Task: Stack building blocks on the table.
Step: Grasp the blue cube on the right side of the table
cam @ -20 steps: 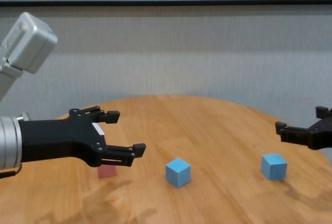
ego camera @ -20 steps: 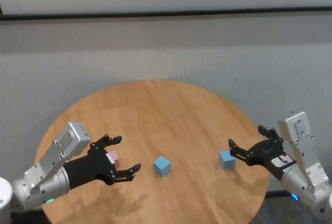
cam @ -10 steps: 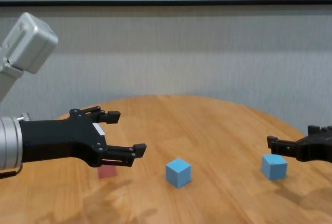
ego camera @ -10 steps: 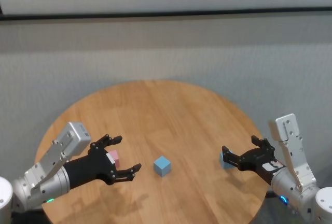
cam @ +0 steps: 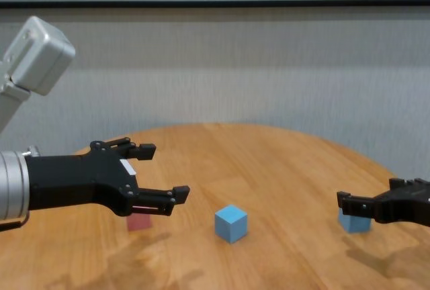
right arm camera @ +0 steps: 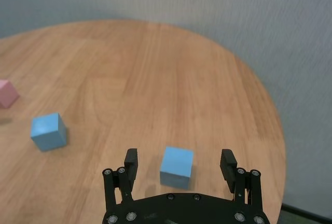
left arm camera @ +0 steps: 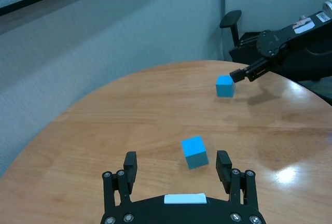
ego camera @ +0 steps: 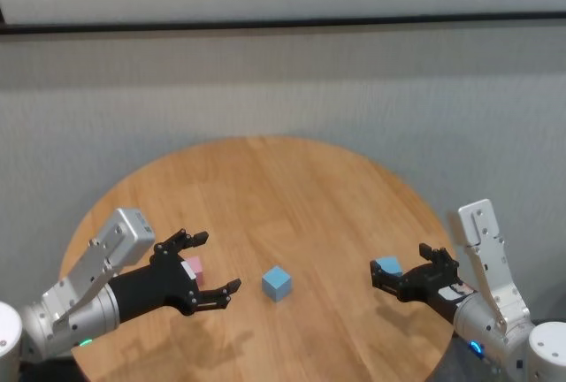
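Note:
Three cubes lie apart on the round wooden table (ego camera: 283,187). The pink block (ego camera: 192,268) lies at the left, under my open left gripper (ego camera: 217,263), which hovers above the table. One light blue block (ego camera: 276,283) sits near the middle, ahead of the left gripper in the left wrist view (left arm camera: 194,152). The other light blue block (ego camera: 387,265) sits at the right. My right gripper (ego camera: 400,265) is open and low over the table. This block (right arm camera: 176,167) lies between its fingers, untouched by them.
The table's right edge (right arm camera: 277,130) runs close behind the right blue block. A dark office chair (left arm camera: 231,19) stands beyond the table on the right side. A grey wall stands behind the table.
My right gripper has moved down and toward the table's middle, so its open fingers now straddle the right blue block. The left arm has not moved.

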Available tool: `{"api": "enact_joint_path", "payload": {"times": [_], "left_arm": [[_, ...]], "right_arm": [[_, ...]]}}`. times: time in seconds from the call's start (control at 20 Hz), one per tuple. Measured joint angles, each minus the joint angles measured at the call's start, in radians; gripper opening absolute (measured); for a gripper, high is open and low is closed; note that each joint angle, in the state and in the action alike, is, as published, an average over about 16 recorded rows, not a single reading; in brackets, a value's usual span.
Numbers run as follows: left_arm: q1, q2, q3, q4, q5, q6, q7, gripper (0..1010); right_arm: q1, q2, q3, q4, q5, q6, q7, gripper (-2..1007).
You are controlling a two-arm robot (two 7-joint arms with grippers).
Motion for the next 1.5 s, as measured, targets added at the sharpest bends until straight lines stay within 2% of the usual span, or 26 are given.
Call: {"api": "enact_joint_path", "payload": {"times": [0.35,0.7,1.1,1.5], "left_arm": [[0.000,0.000,0.000,0.000,0.000,0.000,0.000,1000],[0.000,-0.001,0.000,0.000,0.000,0.000,0.000,1000],[-0.001,-0.001,0.000,0.000,0.000,0.000,0.000,1000],[-0.001,-0.001,0.000,0.000,0.000,0.000,0.000,1000]], "right_arm": [[0.004,-0.013,-0.002,0.006,-0.022,0.034,0.001,1005],[0.014,-0.034,0.000,0.029,-0.040,0.051,0.002,1005],[0.025,-0.063,0.008,0.062,-0.053,0.058,0.004,1005],[0.033,-0.086,0.015,0.087,-0.071,0.050,0.009,1005]]}}
